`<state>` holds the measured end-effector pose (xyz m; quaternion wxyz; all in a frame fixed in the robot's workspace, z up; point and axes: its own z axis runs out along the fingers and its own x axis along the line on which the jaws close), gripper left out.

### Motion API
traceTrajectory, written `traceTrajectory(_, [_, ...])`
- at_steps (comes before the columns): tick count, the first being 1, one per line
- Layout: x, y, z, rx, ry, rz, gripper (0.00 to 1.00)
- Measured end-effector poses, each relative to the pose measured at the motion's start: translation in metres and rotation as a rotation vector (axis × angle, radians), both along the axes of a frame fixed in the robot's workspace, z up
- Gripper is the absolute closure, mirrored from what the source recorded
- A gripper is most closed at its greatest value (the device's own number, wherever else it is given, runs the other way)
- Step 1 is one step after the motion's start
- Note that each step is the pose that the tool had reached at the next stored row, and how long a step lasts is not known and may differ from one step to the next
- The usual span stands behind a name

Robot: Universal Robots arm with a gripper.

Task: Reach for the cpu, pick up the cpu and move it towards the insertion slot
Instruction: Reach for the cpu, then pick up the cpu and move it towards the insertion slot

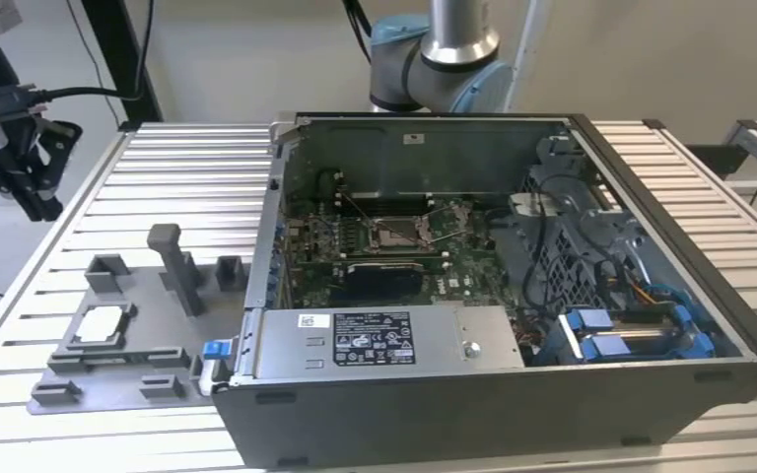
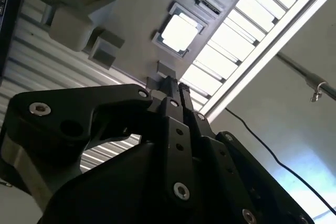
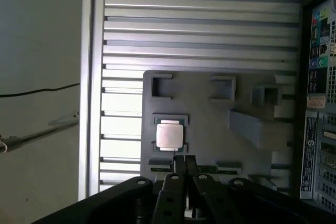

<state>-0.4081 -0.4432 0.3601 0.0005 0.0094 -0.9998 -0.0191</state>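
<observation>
A slatted metal table (image 1: 694, 187) carries an open computer case (image 1: 511, 414) and, just beside it on the exterior view's left, a flat grey fixture plate (image 1: 155, 325) — low blocks stand around its edges and one tall block (image 1: 169, 246) rises near the case. Inside the case lie a green motherboard (image 1: 464, 271) with a black rectangular panel (image 1: 378, 283), a grey metal box (image 1: 484, 340) bearing a white label along the near wall, and blue plastic clips (image 1: 622, 335) toward the exterior view's right. A black cable (image 1: 83, 94) hangs above the table's far left corner
</observation>
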Motion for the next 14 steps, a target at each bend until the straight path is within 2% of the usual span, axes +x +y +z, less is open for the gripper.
traceTrajectory(14, [0.0000,-0.0017,-0.0010,0.0001,-0.0001,0.000,0.00])
